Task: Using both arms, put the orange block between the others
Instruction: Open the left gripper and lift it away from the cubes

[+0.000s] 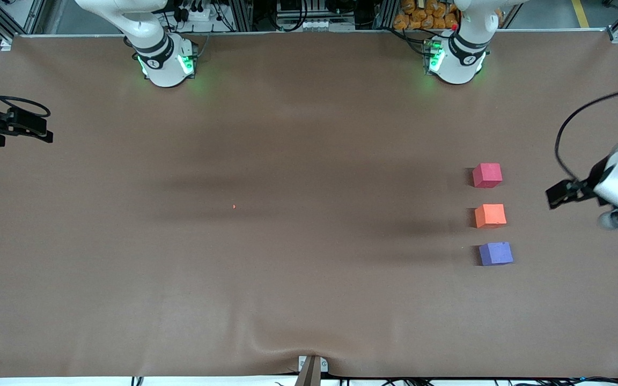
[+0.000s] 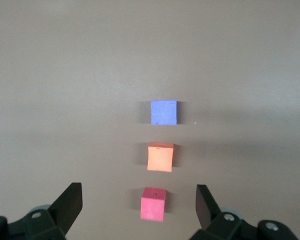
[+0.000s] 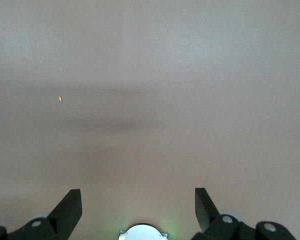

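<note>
The orange block sits on the worktop near the left arm's end, between the pinkish-red cube and the purple-blue cube, apart from both, in a row running toward the front edge. The left gripper hangs above the worktop at that end edge beside the row, jaws wide open and empty. The right gripper waits raised over the right arm's end edge, jaws wide open and empty.
</note>
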You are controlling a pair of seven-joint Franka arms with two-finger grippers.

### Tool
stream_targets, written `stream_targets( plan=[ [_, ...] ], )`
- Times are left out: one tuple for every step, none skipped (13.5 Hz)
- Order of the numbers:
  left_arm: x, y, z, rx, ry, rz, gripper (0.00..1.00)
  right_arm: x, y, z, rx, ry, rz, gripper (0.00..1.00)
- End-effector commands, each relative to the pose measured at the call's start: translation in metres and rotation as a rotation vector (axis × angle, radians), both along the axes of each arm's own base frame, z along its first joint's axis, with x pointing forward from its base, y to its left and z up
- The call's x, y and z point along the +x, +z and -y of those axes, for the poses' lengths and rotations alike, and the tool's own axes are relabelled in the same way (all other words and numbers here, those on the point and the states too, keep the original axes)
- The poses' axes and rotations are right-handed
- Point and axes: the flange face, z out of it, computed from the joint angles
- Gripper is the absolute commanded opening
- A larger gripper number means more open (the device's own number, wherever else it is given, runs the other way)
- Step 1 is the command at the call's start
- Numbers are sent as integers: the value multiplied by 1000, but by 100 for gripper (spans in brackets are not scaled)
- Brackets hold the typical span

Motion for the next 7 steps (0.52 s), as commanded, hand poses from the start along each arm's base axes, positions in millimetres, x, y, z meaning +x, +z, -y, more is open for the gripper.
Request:
stream_targets(
  plan=[
    [-33, 56, 17, -10, -7, 31, 100, -3, 6, 1, -19, 1, 6, 100],
    [-41, 61, 19, -13, -16, 10, 100, -3, 6, 1, -21, 1, 7, 100],
    [-51, 73, 20, -39, -4, 13, 100, -3, 6, 1, -19, 2, 9, 100],
    [-61, 81, 13, -84, 28, 17, 100, -3, 6, 1, -17, 2, 6, 100],
    [-69, 80, 12, -123, 43, 3, 100, -3, 6, 0, -19, 4, 4, 100],
    [-77, 80, 5, -125, 55, -12, 100, -3, 6, 0, -19, 2, 6, 100],
    [-80, 78, 6, -126, 54, -23, 100, -3, 6, 1, -20, 2, 6, 100]
  ],
)
